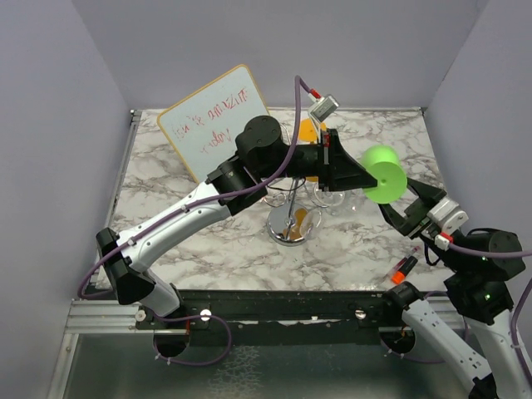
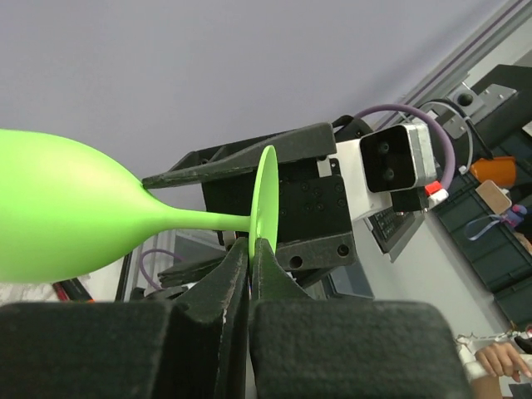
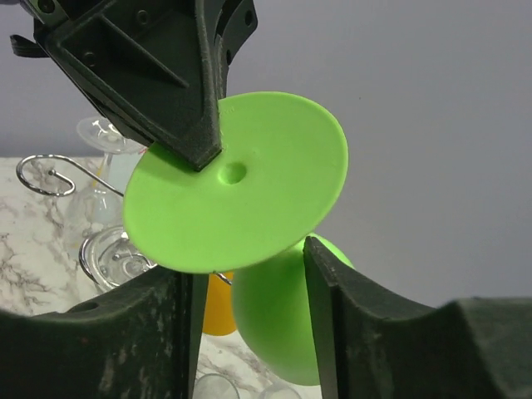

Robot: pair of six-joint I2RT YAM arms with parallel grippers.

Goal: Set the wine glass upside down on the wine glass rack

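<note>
The bright green plastic wine glass [image 1: 382,174] is up in the air, right of centre in the overhead view. It lies on its side, well above the marbled tabletop [image 1: 208,249]. The left gripper [image 2: 252,246] is clamped tight on the rim of the glass's flat round foot, a thin edge pinch. The right gripper [image 3: 249,274] sits at the same foot with its jaws standing apart, straddling the stem end without pressing on it.

So the lift looks done, and the weight is on the left arm alone. Everything that counts is ahead: turning the bowl downward, carrying the glass over, and sliding the foot into a wire arm of the shiny chrome wine glass rack [image 1: 289,231]. The rack stands at centre frame, down and left of the glass and apart from it.

Room is tight at the rack. The left arm's own forearm crosses above it. At least one clear wine glass [image 3: 116,253] already hangs there, and an orange one hangs there too. A white dry-erase board [image 1: 212,125] leans at upper left, clear of the route. The right half of the table is more open, apart from a red marker [image 1: 405,268] near the bottom edge. The grey walls close in on both sides.
</note>
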